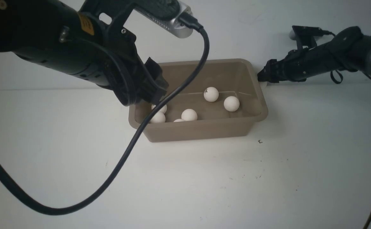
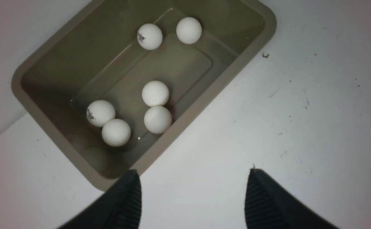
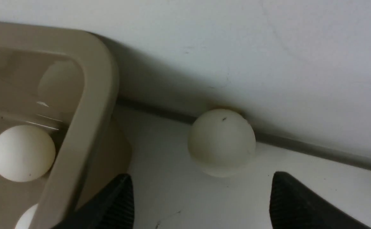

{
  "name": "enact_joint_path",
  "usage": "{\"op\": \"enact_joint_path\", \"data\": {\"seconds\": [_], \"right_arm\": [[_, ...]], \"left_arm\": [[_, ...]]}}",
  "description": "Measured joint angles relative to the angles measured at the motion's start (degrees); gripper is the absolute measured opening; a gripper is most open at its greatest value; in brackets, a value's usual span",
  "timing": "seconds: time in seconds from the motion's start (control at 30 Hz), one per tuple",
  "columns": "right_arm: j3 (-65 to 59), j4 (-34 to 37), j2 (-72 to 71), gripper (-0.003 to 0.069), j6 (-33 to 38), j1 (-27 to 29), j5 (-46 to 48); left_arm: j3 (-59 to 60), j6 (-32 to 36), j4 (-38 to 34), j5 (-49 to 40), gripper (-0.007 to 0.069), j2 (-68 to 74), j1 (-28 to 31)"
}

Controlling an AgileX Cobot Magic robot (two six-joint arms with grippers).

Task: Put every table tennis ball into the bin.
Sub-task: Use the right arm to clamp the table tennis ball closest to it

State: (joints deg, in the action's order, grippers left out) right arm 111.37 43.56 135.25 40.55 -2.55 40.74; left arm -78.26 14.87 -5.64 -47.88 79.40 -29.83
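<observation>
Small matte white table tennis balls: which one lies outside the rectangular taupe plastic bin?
The white ball on the table by the wall, beside the taupe bin's corner, before the open right gripper; the other six lie inside.

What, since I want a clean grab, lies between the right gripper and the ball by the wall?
Nothing: in the right wrist view only bare table separates the open right gripper from that table tennis ball.

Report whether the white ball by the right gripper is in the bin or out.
Out: the small white ball rests on the white table against the wall, outside the taupe plastic bin.
</observation>
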Motion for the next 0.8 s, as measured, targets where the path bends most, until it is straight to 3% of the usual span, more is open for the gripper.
{"op": "enact_joint_path", "data": {"seconds": [0.2,0.53,0.8], "right_arm": [[0.19,2.35,0.0,0.0514,2.44,0.59,1.69],[0.19,21.55,0.0,0.0514,7.99,7.48,5.75],[0.19,26.22,0.46,0.0514,6.57,7.38,5.59]], "left_arm": [[0.0,0.0,0.19,0.0,0.0396,0.0,0.0],[0.0,0.0,1.37,0.1,0.0396,0.0,0.0],[0.0,0.0,1.37,1.71,0.0396,0.0,0.0]]}}
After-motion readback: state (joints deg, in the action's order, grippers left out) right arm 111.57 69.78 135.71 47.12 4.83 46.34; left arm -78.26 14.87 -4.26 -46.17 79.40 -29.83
